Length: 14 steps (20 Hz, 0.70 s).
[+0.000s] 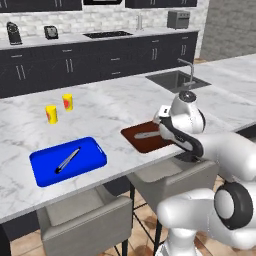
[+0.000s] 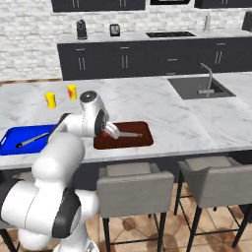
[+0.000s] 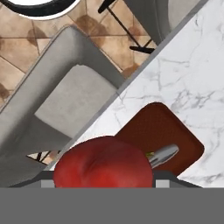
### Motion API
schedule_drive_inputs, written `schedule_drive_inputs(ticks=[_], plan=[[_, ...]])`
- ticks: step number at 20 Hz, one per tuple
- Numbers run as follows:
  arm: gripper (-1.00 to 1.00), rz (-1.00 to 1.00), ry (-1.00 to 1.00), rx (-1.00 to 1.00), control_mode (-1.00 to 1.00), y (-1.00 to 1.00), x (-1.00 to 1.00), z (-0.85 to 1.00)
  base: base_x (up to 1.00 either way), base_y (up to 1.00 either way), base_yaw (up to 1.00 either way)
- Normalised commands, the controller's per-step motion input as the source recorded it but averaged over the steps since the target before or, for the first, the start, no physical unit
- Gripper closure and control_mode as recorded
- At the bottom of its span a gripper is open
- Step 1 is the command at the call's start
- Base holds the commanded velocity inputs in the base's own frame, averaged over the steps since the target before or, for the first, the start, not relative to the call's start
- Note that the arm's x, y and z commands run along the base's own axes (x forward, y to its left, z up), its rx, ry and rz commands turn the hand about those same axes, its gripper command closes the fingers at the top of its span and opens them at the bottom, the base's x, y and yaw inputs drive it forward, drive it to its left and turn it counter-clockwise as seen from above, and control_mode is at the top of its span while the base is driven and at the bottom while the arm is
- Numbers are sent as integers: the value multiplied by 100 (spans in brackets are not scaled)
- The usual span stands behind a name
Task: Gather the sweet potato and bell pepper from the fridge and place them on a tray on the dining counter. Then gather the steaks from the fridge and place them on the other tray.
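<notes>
The counter (image 1: 100, 107) carries two trays. At the left lies the blue tray (image 1: 42, 167) with a slim grey utensil (image 1: 67, 160) on it. Two small yellow cans (image 1: 51, 114) stand beyond it, toward the far side. To the right, at the near edge, lies the brown tray (image 1: 137, 138), with a grey tool (image 1: 146, 135) lying lengthwise across it. Grey stools (image 2: 130, 189) stand under the near edge.

The gripper (image 3: 103, 181) hangs over the near edge of the counter, just on the near side of the brown tray. The pepper (image 3: 105, 164) sits between the jaws, which stand spread wide around its round body; the fingertips themselves show on either side of it. The base views show the hand at the tray's near end, apart from the surface.

Governing relation: in the hand view the brown tray (image 3: 168, 140) lies ahead of and partly beneath the pepper, while the stool seat and floor lie behind it. Judgement: the release point lies farther in over the tray, away from the counter edge. The tool (image 3: 162, 155) lies just beside the pepper's line of descent, so the clear part of the tray suits the drop.
</notes>
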Motion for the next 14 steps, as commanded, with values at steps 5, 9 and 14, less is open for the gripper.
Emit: schedule_drive_inputs(ticks=[5, 9, 14], plan=[[100, 0, 3, 0, -100, -14, 58, -15, 0, 0, 0], [100, 0, 1, 0, -100, -23, 49, -19, 0, 0, 0], [100, 0, 2, 0, -100, -15, 48, -27, 0, 0, 0]])
